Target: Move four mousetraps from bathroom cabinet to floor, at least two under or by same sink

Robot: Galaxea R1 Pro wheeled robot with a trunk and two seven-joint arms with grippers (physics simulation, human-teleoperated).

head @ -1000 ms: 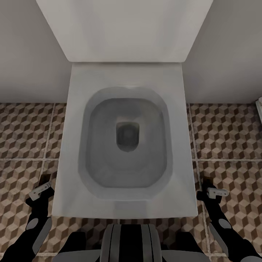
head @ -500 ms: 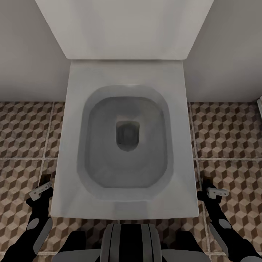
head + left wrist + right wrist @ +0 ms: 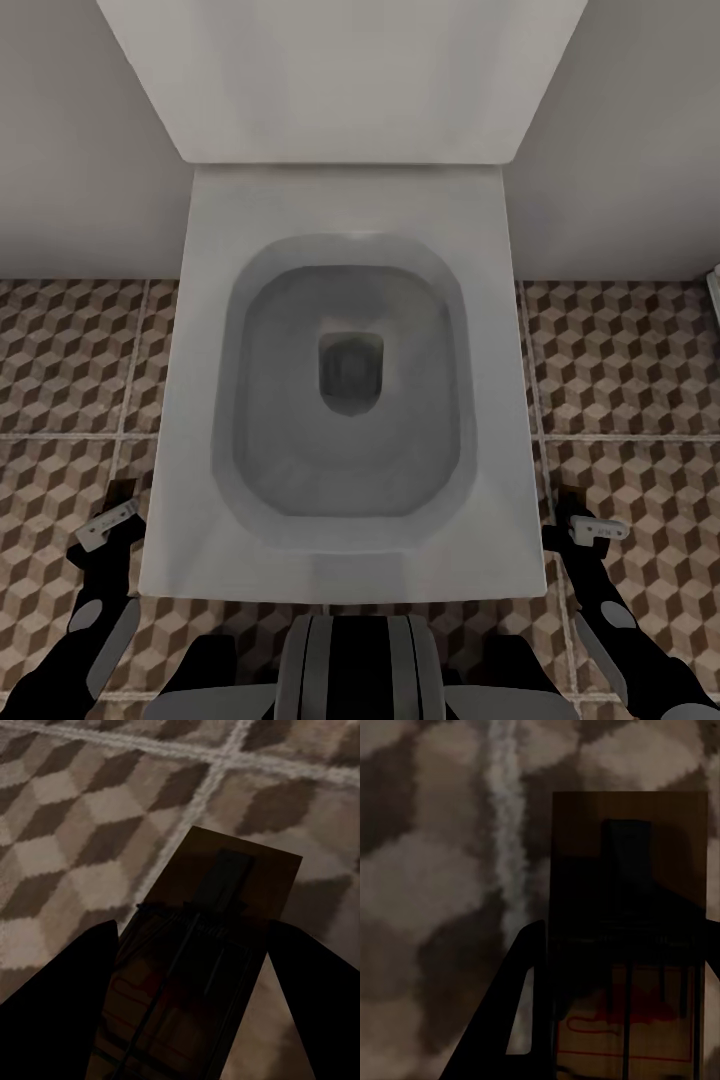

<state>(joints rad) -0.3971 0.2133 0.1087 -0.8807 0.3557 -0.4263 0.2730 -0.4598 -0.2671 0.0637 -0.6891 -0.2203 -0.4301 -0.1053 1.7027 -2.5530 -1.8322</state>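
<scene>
Cube-patterned bathroom floor (image 3: 620,380) flanks a white toilet (image 3: 345,400), while each tool, left (image 3: 108,527) and right (image 3: 590,528), pinches a light, stiff mousetrap (image 3: 199,975) (image 3: 626,945) by its board edges, clear of the spring bar.

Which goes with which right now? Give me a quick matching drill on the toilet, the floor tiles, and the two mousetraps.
Things:
1. toilet
2. bathroom floor
3. mousetrap in the left gripper
4. mousetrap in the right gripper

Descriptions:
A. brown, beige and white cube pattern
B. white, square, straight ahead between the arms
C. red markings clearly visible on the board
D. held above a crossing of pale grout lines

Pairs: 1-B, 2-A, 3-D, 4-C
</scene>
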